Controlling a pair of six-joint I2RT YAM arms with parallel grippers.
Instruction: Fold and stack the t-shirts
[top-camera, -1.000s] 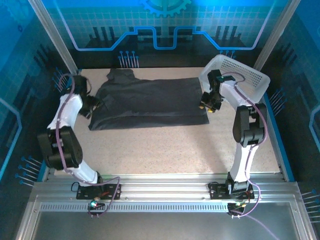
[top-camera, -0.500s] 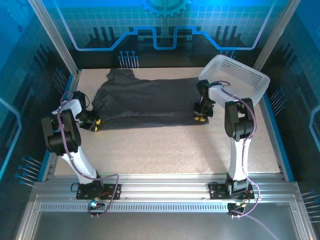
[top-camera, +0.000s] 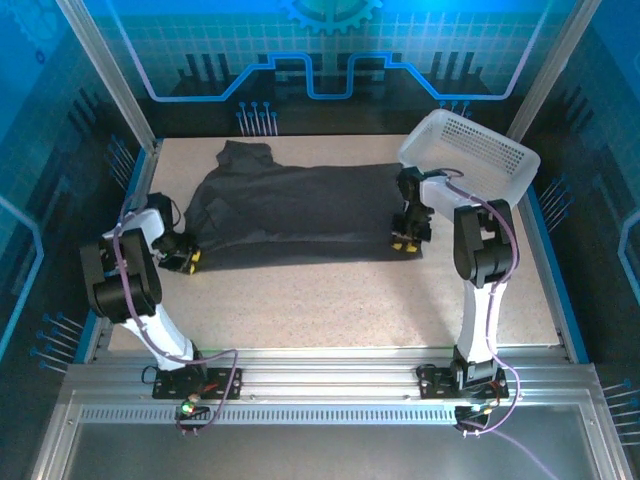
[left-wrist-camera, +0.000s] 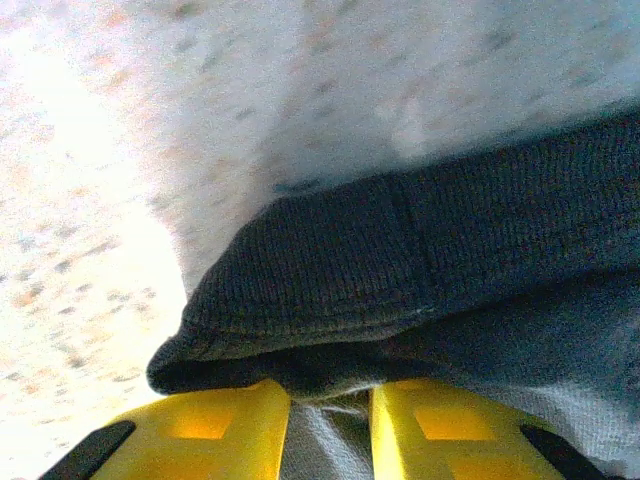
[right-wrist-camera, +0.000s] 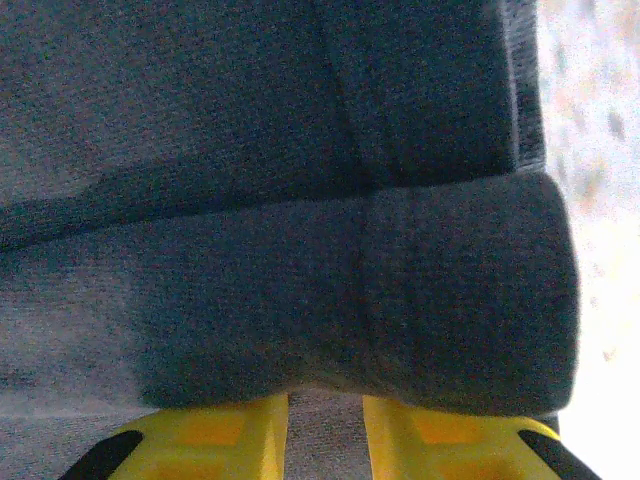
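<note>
You press on the t-shirt (top-camera: 300, 205), spread out toward 12 o'clock on the table (top-camera: 330, 300), with the left gripper (top-camera: 183, 260) part open on its 8 o'clock corner and the right gripper (top-camera: 404, 243) part open on its 4 o'clock corner, probably to drag it toward the near side of the table.

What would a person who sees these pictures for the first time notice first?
A dark charcoal t-shirt lies spread across the far half of the speckled table. The left gripper and the right gripper each press on one near corner of it, the yellow fingers apart. A white perforated basket sits at the far right corner.
</note>
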